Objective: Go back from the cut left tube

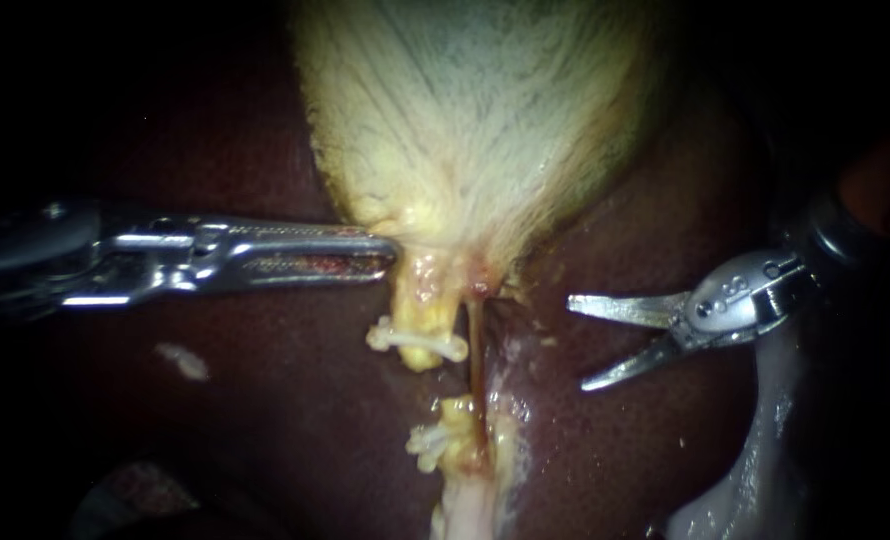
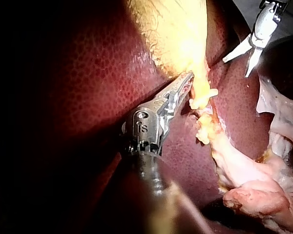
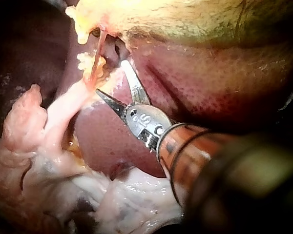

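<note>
The pale yellow gallbladder (image 1: 475, 120) narrows to a neck over the dark liver (image 1: 265, 430). Below the neck the left tube is cut in two. Its upper stump (image 1: 420, 310) carries a white clip (image 1: 417, 340); its lower stump (image 1: 455, 415) carries clips (image 1: 430, 440), with a gap between the stumps. A thin reddish right tube (image 1: 475, 355) runs beside them, uncut. My left instrument (image 1: 370, 252) is shut on the gallbladder's neck (image 2: 198, 85). My right instrument (image 1: 576, 343) has its blades open on nothing, to the right of the tubes and apart from them, over liver (image 3: 109, 75).
Pale glistening tissue (image 1: 755, 470) lies at the lower right, under my right instrument's shaft. Loose pink tissue (image 3: 49, 146) trails from the lower stump. A small white fleck (image 1: 183, 360) sits on the liver at the left.
</note>
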{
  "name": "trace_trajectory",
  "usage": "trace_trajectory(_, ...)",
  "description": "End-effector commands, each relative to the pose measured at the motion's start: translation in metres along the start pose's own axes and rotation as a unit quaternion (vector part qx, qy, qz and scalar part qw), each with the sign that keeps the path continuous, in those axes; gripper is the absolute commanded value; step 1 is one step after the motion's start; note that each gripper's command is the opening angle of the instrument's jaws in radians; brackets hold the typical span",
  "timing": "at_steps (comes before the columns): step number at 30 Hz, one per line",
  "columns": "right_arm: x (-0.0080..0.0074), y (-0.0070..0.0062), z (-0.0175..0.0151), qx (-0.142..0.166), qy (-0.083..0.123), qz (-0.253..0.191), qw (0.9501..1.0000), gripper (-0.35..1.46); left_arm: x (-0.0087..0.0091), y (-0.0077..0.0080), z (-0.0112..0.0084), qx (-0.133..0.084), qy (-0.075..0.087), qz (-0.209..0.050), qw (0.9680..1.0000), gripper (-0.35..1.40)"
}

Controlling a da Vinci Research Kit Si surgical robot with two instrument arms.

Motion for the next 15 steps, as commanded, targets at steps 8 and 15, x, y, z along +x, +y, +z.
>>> trace_trajectory(8, -0.0001, 0.0000, 0.0000, 0.001, 0.001, -0.024, 0.9997, 1.43, 0.0022, -0.0005, 0.0027, -0.004, 0.017, 0.002, 0.9999, -0.35)
trace_trajectory(15, -0.0002, 0.0001, 0.0000, 0.004, 0.003, -0.033, 0.9995, 1.43, 0.0023, -0.0009, 0.0035, -0.003, 0.018, -0.001, 0.9998, -0.35)
